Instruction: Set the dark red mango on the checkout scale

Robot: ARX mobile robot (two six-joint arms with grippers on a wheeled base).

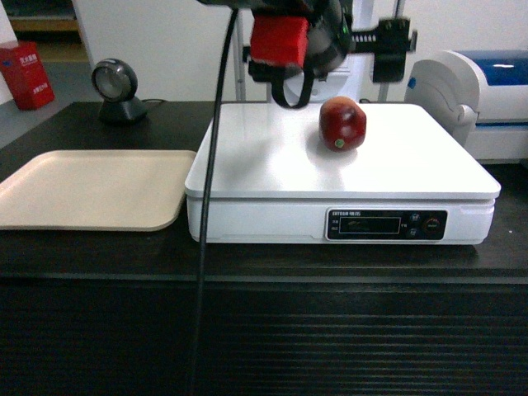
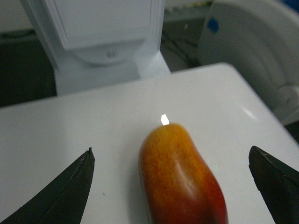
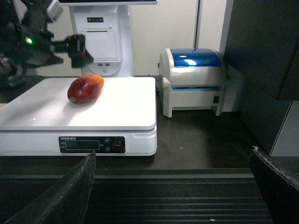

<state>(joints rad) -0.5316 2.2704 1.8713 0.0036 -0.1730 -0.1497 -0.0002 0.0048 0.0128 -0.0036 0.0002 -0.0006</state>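
Note:
The dark red mango [image 1: 342, 124] lies on the white platform of the scale [image 1: 272, 165], toward its back right, on the black checkout [image 1: 264, 330]. Over the mango hangs my left arm [image 1: 285, 41], its red wrist part at the top of the head view. In the left wrist view my left gripper [image 2: 170, 150] is open, with one black finger [image 2: 70, 186] on each side of the mango [image 2: 182, 182] and clear of it. My right gripper [image 3: 173, 154] is open and empty, low before the checkout's ribbed front [image 3: 177, 200], facing the scale [image 3: 93, 102] and mango [image 3: 85, 88].
A beige tray [image 1: 91, 188] lies left of the scale. A round black scanner [image 1: 115, 87] stands behind it. A white and blue printer [image 1: 487, 91] sits right of the scale. A white terminal stand [image 3: 100, 37] rises behind the scale. A dark cable [image 1: 210, 206] hangs in front.

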